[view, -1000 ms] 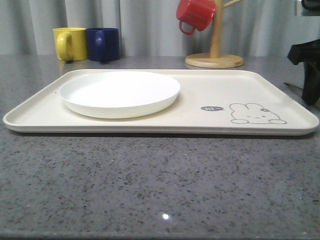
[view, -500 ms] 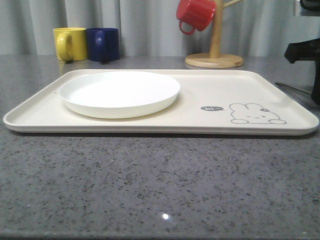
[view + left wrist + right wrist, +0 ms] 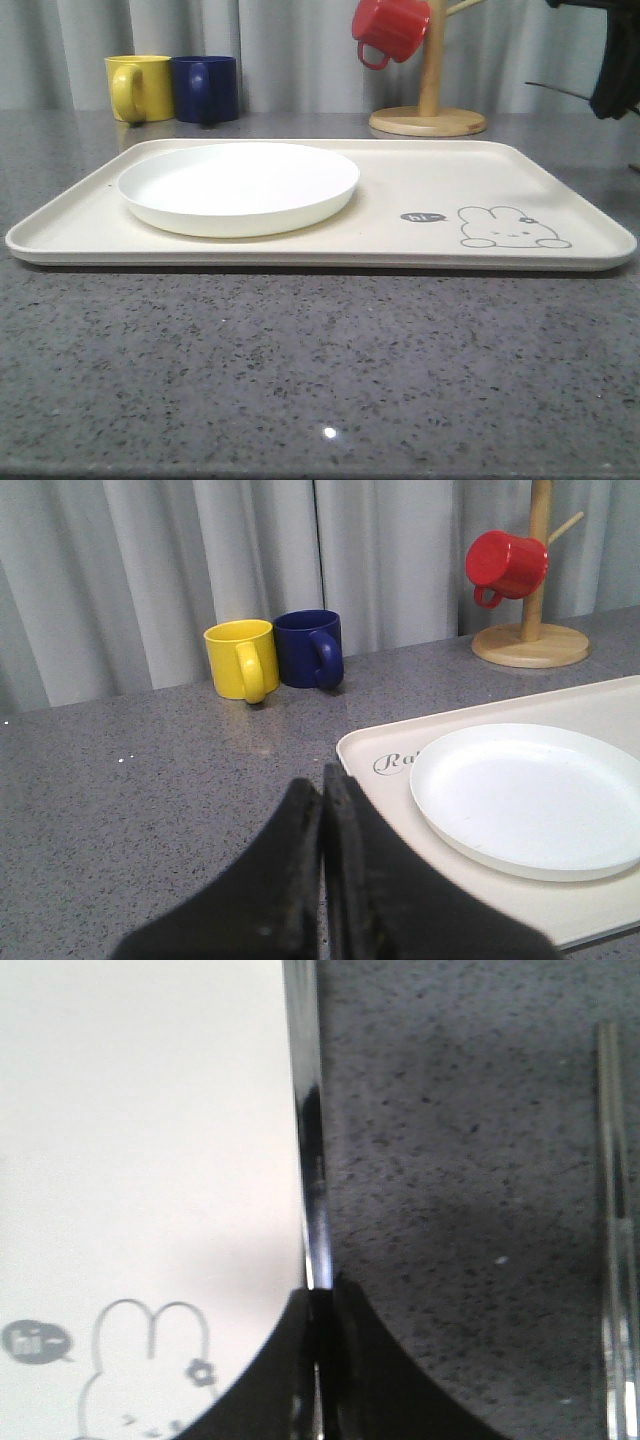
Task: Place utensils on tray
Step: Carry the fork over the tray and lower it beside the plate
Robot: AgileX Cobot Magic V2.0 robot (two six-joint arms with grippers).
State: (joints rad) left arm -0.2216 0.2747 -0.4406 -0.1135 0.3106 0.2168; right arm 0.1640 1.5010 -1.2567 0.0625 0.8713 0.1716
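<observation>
The cream tray (image 3: 430, 175) with a rabbit drawing lies across the table, with the round white plate (image 3: 238, 185) on its left half. My right gripper (image 3: 608, 95) hangs above the tray's right edge, shut on a slim silver utensil (image 3: 308, 1160). That utensil sticks out forward along the tray's rim (image 3: 150, 1160), and its far end is cut off. A second flat metal utensil (image 3: 615, 1240) lies on the table right of the tray. My left gripper (image 3: 322, 780) is shut with nothing in it, held well above the table, back from the tray.
A yellow mug (image 3: 139, 87) and a blue mug (image 3: 206, 88) stand at the back left. A wooden mug tree (image 3: 430, 110) with a red mug (image 3: 392, 28) stands at the back right. Grey curtains close off the back. Bare grey countertop (image 3: 320, 370) lies in front of the tray.
My right gripper has risen from table level beside the tray's right edge to well above it, taking the slim utensil up with it. Tray, plate and mugs have not moved.
</observation>
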